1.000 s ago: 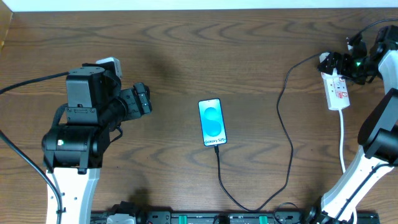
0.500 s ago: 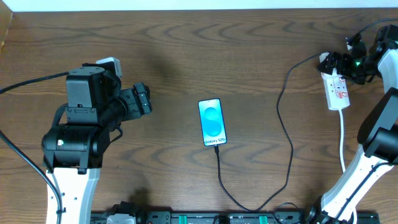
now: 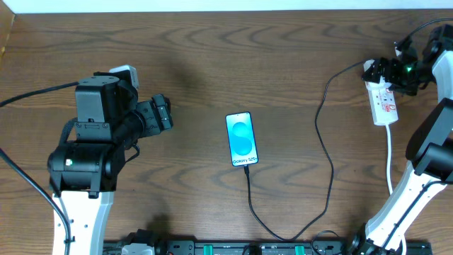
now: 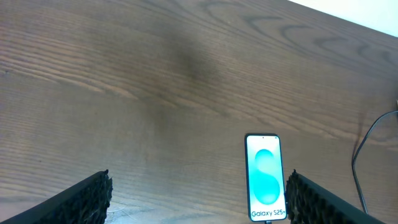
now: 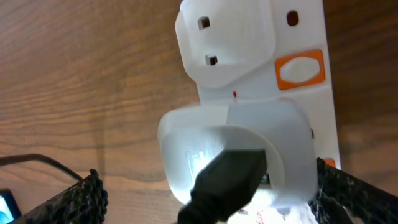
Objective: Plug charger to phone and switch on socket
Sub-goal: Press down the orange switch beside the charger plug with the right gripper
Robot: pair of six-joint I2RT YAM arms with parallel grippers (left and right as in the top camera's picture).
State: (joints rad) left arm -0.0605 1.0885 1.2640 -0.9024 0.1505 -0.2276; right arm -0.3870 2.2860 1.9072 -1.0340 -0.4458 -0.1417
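Little changed since a second ago: phone (image 3: 241,138), charger (image 3: 327,163) and socket (image 3: 384,103) unmoved; right arm (image 3: 432,152) lower link shifted slightly toward the left.
Phone flat at centre of table (image 3: 212,57), screen lit blue, charger tip in its near end.
Cable loops toward near edge, then runs up to socket near far right corner.
Right gripper (image 5: 214,202) over socket's far end, jaws spread wide either side of white adapter (image 5: 249,143).
Left gripper (image 4: 199,199) left of phone, well apart, jaws spread, empty.

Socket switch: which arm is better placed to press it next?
Right. The right pincer, open, sits over the socket, with an orange switch in its wrist view. The left pincer is across the table, beyond the phone.
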